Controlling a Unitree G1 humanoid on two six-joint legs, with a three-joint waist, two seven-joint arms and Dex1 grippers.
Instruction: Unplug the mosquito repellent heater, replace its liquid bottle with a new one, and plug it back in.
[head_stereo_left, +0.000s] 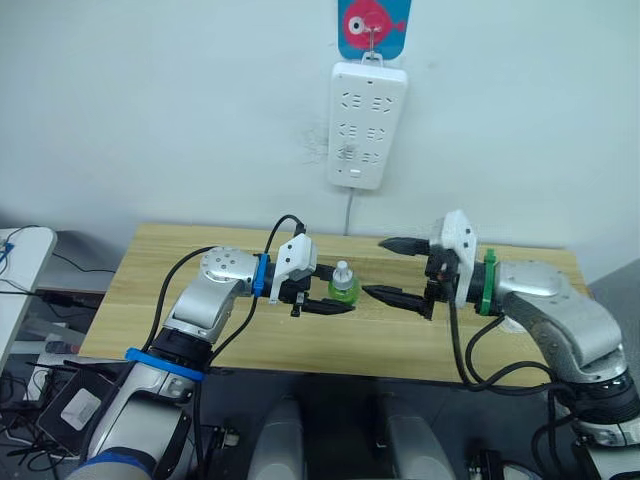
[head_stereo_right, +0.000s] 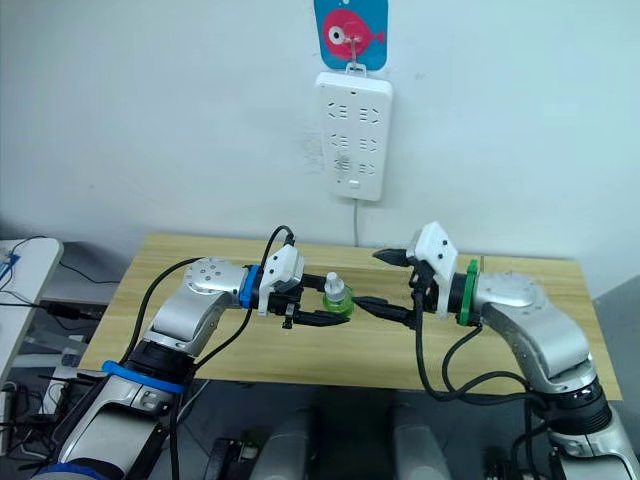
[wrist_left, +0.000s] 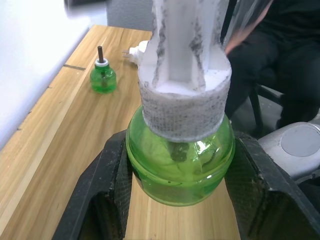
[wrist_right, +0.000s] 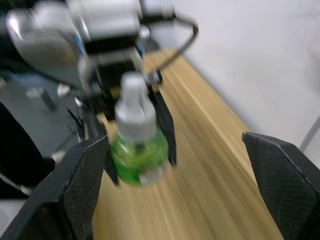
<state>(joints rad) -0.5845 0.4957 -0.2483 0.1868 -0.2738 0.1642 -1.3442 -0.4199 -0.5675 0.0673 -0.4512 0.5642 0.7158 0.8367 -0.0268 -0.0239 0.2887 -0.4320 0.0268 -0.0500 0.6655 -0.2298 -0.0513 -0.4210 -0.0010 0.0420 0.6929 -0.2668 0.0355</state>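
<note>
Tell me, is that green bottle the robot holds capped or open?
Capped. The green bottle, gripped upright by the left gripper, wears a white cap over its neck.

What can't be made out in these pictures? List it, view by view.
- Mosquito repellent heater: left wrist view, mostly hidden behind the white cap of the green bottle held by the left gripper.
- Bottle's label: right wrist view, blurred, unreadable.
- Person: left wrist view, cut off by the picture's edge.
- Power strip: eye views, its markings too small to read.
</note>
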